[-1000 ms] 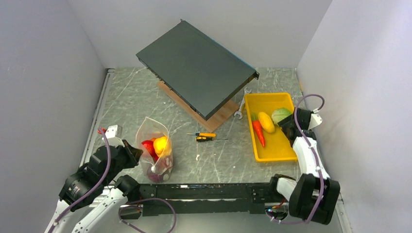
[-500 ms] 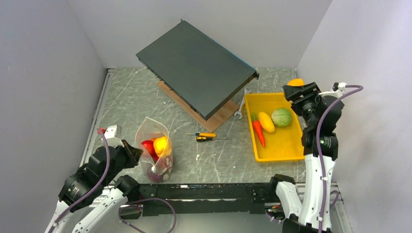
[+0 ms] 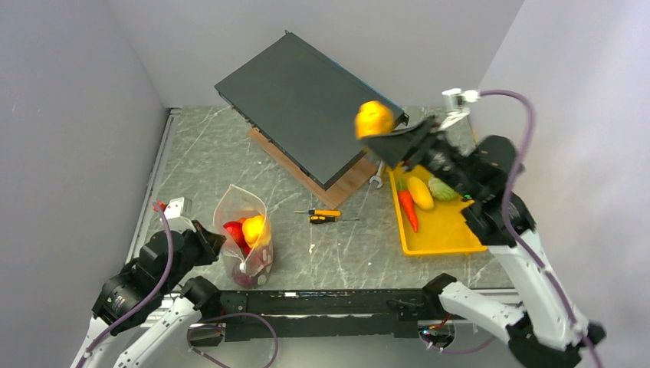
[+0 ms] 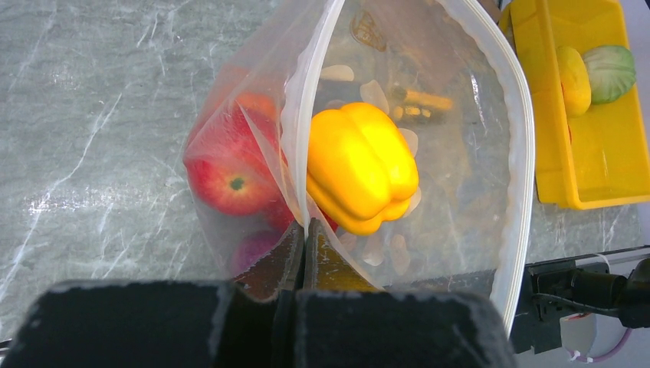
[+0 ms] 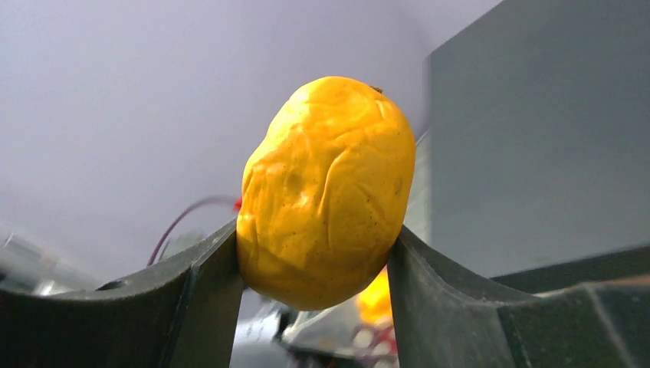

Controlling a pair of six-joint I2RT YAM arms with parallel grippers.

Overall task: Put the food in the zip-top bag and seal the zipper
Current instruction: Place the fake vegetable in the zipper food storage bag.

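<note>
Top external view: the left claw (image 3: 217, 244) is pinched shut on the open clear polka-dot zip-top bag (image 3: 244, 230), which stands on the tabletop (image 3: 337, 253) with glossy toy food (image 3: 253, 228) inside, the right claw (image 3: 376, 129) grips a wrinkled orange toy fruit (image 3: 374, 119) aloft, three toy pieces (image 3: 407, 207) wait in the yellow plastic tray (image 3: 441, 239), and the zipper (image 4: 523, 146) is unsealed.

Grey, marble-veined table (image 3: 207, 157). Bears a dotted clear zip-top bag (image 3: 244, 208) at front left, a yellow-handled screwdriver (image 3: 325, 215) mid-table, a yellow tray (image 3: 444, 230) at right, a wrench (image 3: 376, 181) just beside it, and a wooden board (image 3: 349, 188) at the back under a tilted dark panel (image 3: 306, 103).
</note>
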